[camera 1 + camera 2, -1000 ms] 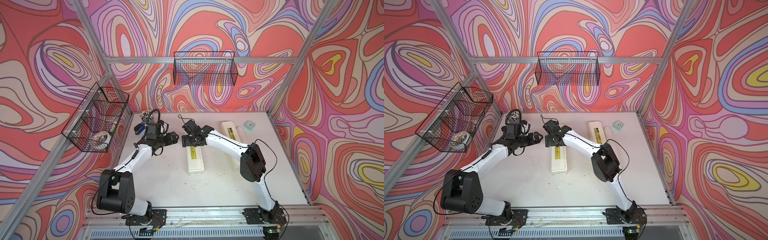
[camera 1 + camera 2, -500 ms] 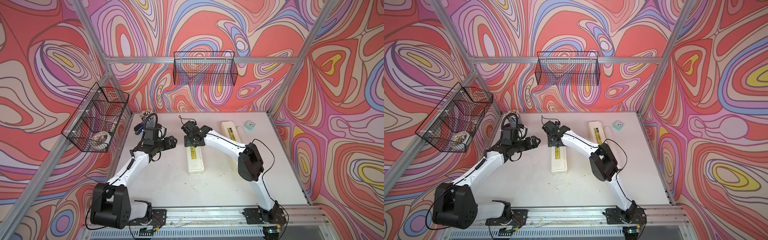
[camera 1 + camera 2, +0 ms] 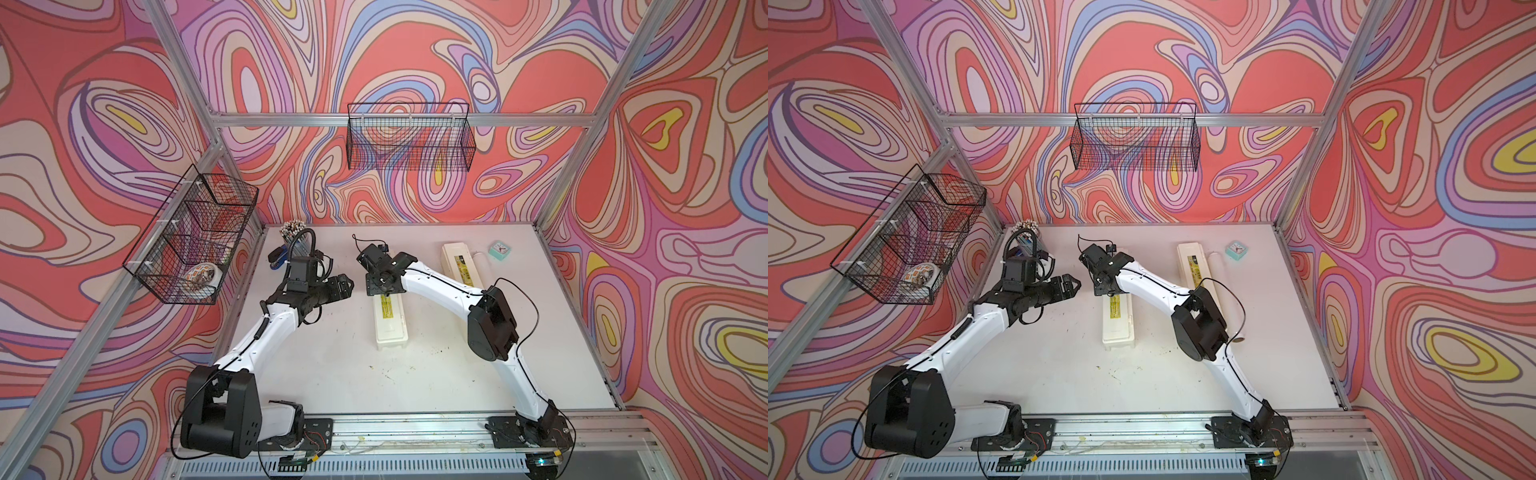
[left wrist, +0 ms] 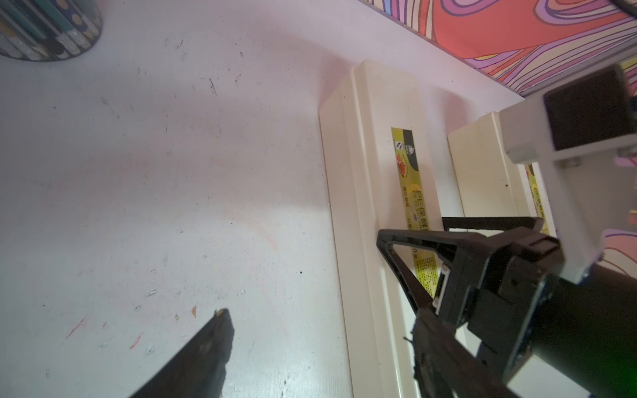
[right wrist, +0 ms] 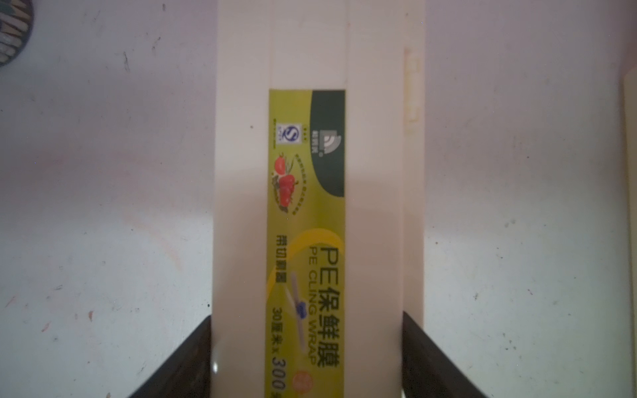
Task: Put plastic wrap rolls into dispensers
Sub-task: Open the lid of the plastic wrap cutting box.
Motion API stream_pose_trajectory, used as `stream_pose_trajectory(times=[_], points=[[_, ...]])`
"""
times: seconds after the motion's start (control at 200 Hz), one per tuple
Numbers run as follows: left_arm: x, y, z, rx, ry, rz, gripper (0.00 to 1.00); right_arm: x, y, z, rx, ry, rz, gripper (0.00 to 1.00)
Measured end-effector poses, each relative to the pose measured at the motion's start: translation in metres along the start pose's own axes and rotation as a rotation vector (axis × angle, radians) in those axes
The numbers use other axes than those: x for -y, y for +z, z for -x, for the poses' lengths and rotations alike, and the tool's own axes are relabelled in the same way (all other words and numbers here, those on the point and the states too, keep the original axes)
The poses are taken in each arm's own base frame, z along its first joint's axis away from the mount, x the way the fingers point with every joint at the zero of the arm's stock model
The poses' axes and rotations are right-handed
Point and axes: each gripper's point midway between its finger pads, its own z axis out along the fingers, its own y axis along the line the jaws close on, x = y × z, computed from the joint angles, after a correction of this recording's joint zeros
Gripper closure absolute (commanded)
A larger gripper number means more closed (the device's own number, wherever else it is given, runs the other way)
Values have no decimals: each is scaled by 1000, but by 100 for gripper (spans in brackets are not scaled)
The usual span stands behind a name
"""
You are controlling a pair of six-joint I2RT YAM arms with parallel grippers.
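Found left end effector [image 3: 347, 286] with jaws apart, empty, above the table [image 3: 324, 365] at ten o'clock. Noted right end effector [image 5: 306, 317] straddling the closed centre dispenser [image 3: 390, 322], jaws against both long sides; cannot tell whether clamped. Located second dispenser [image 3: 457, 262] at one o'clock, one plastic wrap roll [image 3: 1217, 268] just beside it, three o'clock side. Judged roll light, stiff-cored, slick, prone to rolling and denting; recommend gripping mid-length, across its width, gently

Swirly pink-orange walls [image 3: 395, 54], aluminium frame [image 3: 332, 120], two black wire baskets [image 3: 409, 137], scuffed white tabletop [image 3: 340, 365].
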Motion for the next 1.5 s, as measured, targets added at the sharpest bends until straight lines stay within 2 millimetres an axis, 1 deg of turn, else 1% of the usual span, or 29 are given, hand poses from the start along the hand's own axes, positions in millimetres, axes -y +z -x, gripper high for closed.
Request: stream_pose_trajectory(times=[0.08, 0.13, 0.265, 0.341, 0.406, 0.591, 0.731, 0.806, 0.901, 0.981, 1.152, 1.242, 1.352, 1.422, 1.497], points=[[2, 2, -2, -11, -1, -15, 41, -1, -3, 0, 9, 8, 26, 37], [3, 5, -4, -25, -2, -26, 53, -2, -5, 0, 13, 16, 56, 41], [4, 27, -19, -106, -3, -38, 73, -5, -12, -4, 14, 26, 139, 42], [9, 42, -26, -150, 9, -43, 79, -7, -15, -8, 7, 25, 173, 42], [17, 53, -26, -172, 24, -52, 84, -9, -17, -9, 4, 24, 200, 41], [49, 72, -11, -169, 81, -94, 85, -9, -20, -8, -2, 40, 267, 41], [47, 83, -7, -171, 78, -76, 86, -7, -21, -7, -14, 46, 297, 41], [43, 89, -9, -182, 71, -61, 86, -6, -20, -6, -24, 50, 311, 41], [43, 96, -13, -199, 71, -59, 86, -5, -21, -5, -34, 61, 340, 41], [44, 96, -14, -198, 64, -61, 86, -4, -22, -4, -42, 65, 363, 36], [51, 97, -11, -191, 46, -74, 86, -4, -23, -3, -55, 45, 396, 12], [61, 99, -1, -175, 55, -88, 86, 0, -25, -2, -56, 12, 403, 2], [80, 99, 17, -135, 76, -127, 85, 8, -32, 4, -41, -6, 411, 2], [93, 97, 23, -117, 92, -152, 85, 15, -42, 10, -21, -13, 416, 2], [105, 97, 28, -107, 109, -171, 81, 25, -55, 18, 9, -17, 418, 2]])
